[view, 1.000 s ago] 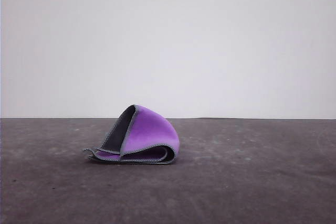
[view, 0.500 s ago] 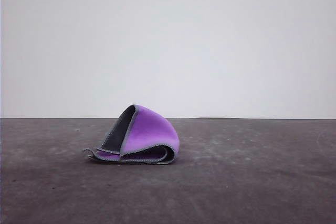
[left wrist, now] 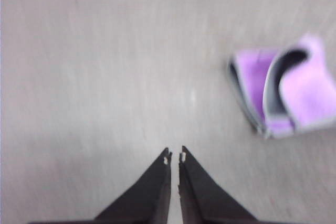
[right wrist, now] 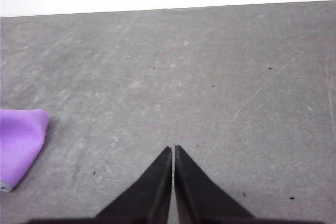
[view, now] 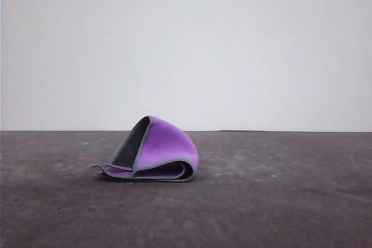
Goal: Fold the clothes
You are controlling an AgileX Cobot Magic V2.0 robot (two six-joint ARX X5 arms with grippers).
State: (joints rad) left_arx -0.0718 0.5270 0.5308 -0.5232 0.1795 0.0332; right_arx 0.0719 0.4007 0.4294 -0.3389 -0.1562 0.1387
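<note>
1. Sitting on the dark table, left of centre in the front view: the cloth, folded over into a loose hump, purple face out, dark grey lining visible at the open edge, grey hem along the rim.
2. Left gripper: fingertips pinched nearly together, nothing between them, well apart from the cloth. Picture is blurred, so the thin slit may be wider.
3. Right gripper: clenched, empty, over bare table, cloth off to one side.
</note>
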